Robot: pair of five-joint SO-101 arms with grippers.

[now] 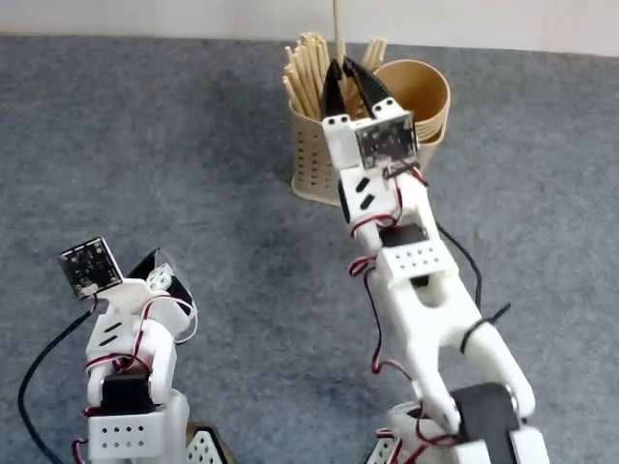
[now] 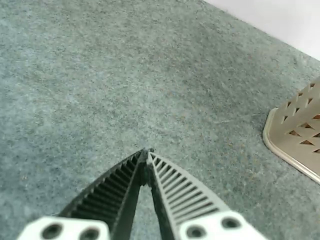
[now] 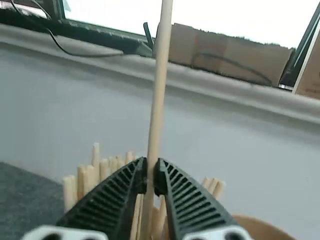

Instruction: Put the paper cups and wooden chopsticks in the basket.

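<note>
The held chopstick (image 3: 160, 75) runs off the top edge. The right arm (image 1: 416, 266) covers part of the basket (image 1: 309, 164) and the paper cups' (image 1: 424, 89) lower halves.

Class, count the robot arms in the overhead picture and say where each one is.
2. The left arm sits folded at lower left, left pincer shut over carpet. The right arm is at the basket, right pincer shut on an upright chopstick.

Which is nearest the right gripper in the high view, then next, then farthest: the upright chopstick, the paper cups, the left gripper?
1. upright chopstick: clamped in the right gripper.
2. paper cups: close beside it, on its right.
3. left gripper: far off, across the table.
</note>
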